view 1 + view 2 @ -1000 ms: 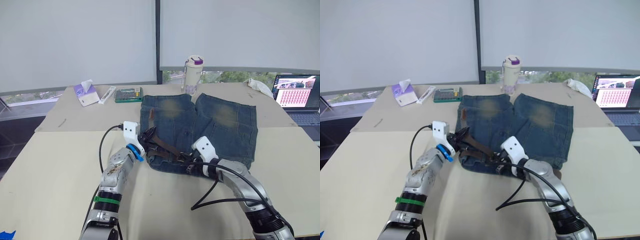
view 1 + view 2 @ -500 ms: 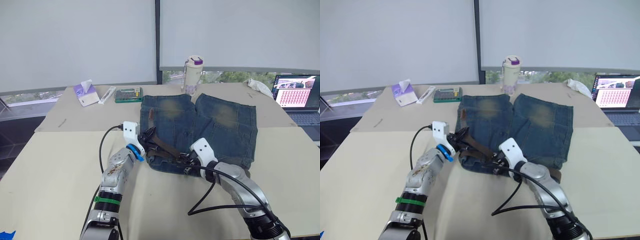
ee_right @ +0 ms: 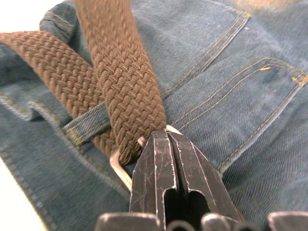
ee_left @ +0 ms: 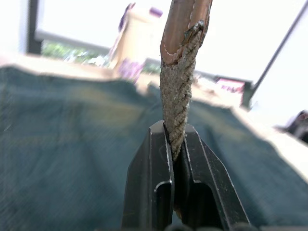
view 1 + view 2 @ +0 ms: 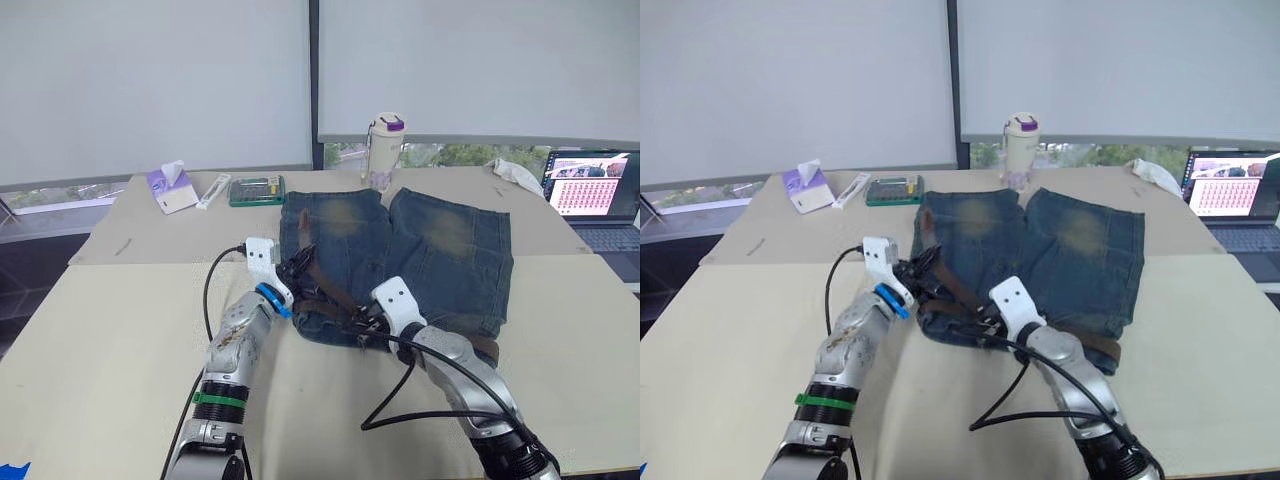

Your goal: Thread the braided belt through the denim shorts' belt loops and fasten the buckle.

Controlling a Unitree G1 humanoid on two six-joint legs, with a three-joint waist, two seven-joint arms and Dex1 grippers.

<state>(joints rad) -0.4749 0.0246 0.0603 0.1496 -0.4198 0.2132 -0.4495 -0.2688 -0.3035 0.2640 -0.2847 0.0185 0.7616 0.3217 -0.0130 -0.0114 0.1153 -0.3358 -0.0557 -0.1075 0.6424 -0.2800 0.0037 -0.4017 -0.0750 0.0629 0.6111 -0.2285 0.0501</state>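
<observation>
Compared with one second ago, the right gripper (image 5: 366,322) has stayed almost in place, while the left one has risen a little; I judge the fastening step is close. The faded blue denim shorts (image 5: 440,250) lie flat on the beige tabletop (image 5: 110,330), and the dark brown braided belt (image 3: 120,91) runs under a small denim belt loop (image 3: 89,126). The right fingers (image 3: 154,178) are clenched at the silver metal buckle (image 3: 120,169). The left gripper (image 4: 174,144) pinches the belt's leather-tipped end, which stands upright between its nearly closed fingers.
</observation>
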